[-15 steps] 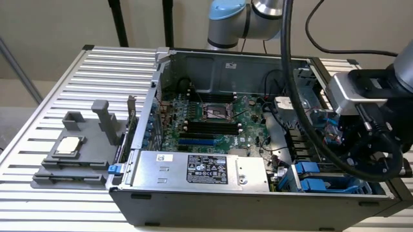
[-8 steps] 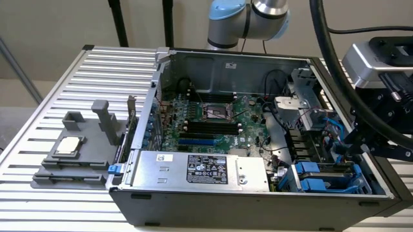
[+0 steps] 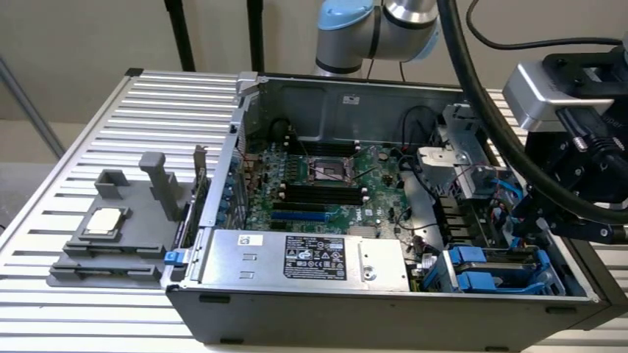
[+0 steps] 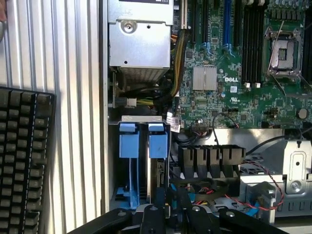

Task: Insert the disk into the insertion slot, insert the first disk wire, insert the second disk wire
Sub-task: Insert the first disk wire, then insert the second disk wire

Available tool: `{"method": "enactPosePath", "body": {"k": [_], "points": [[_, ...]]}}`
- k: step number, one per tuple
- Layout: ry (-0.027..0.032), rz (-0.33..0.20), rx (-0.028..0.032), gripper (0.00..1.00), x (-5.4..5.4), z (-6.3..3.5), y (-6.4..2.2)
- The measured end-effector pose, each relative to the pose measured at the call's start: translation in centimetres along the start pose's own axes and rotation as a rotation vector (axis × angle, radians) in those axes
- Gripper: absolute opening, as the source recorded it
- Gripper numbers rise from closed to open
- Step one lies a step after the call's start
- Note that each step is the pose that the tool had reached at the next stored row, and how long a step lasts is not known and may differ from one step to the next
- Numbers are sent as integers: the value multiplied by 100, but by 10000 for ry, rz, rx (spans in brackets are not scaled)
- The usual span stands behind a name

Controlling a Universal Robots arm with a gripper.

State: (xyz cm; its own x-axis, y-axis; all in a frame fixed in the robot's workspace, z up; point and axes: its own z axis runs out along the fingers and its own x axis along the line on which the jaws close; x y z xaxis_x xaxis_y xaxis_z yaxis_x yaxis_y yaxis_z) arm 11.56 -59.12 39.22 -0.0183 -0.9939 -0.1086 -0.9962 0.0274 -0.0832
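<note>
The insertion slot (image 3: 505,271), a grey cage with bright blue clips (image 4: 128,144), sits in the open case's front corner on the exterior view's right. In the wrist view, the thin silver edge of the disk (image 4: 158,178) stands on edge in the cage beside the second blue clip (image 4: 159,142). My black gripper (image 3: 534,220) hangs just above the cage's rear end. Its linkages (image 4: 173,209) sit right at the disk's near edge. Thin red and black wires (image 4: 246,201) and a blue cable (image 3: 505,187) lie close beside it.
The silver labelled power-supply box (image 3: 294,257) fills the case's front, and the green motherboard (image 3: 314,180) lies behind it. A dark grey stand with posts (image 3: 128,235) holding a square chip sits on the slatted table at the exterior view's left. A black keyboard (image 4: 22,161) lies outside the case.
</note>
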Motion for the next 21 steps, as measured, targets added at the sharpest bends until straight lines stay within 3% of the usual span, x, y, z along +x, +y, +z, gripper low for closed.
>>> {"method": "enactPosePath", "body": {"k": [15,18,21], "points": [[4,-1,9,25,-3,8,-13],[69,-7,10,25,-9,22,-13],[120,-12,11,33,-8,38,-12]]}}
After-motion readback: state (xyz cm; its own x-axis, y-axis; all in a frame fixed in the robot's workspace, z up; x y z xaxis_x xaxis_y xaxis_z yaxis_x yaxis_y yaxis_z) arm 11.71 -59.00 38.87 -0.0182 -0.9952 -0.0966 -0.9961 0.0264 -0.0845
